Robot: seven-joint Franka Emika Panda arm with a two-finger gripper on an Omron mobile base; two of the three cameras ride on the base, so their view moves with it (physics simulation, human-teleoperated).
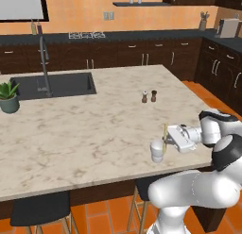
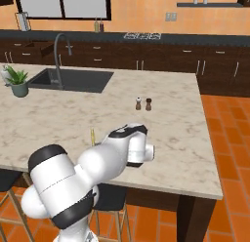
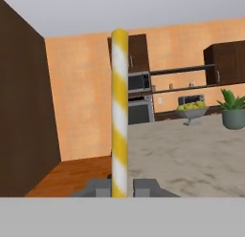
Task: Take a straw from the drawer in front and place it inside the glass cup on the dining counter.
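Your arm reaches out flat over the dining counter (image 1: 85,129). Your gripper (image 1: 166,139) is squeezed tight on the straw (image 1: 165,135), which stands straight up beside the glass cup (image 1: 157,151).

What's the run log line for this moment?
gripper: shut on straw | straw: upright, beside glass cup | cup: on dining counter

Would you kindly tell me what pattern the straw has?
The straw has yellow and white diagonal stripes, clearest in the hand view.
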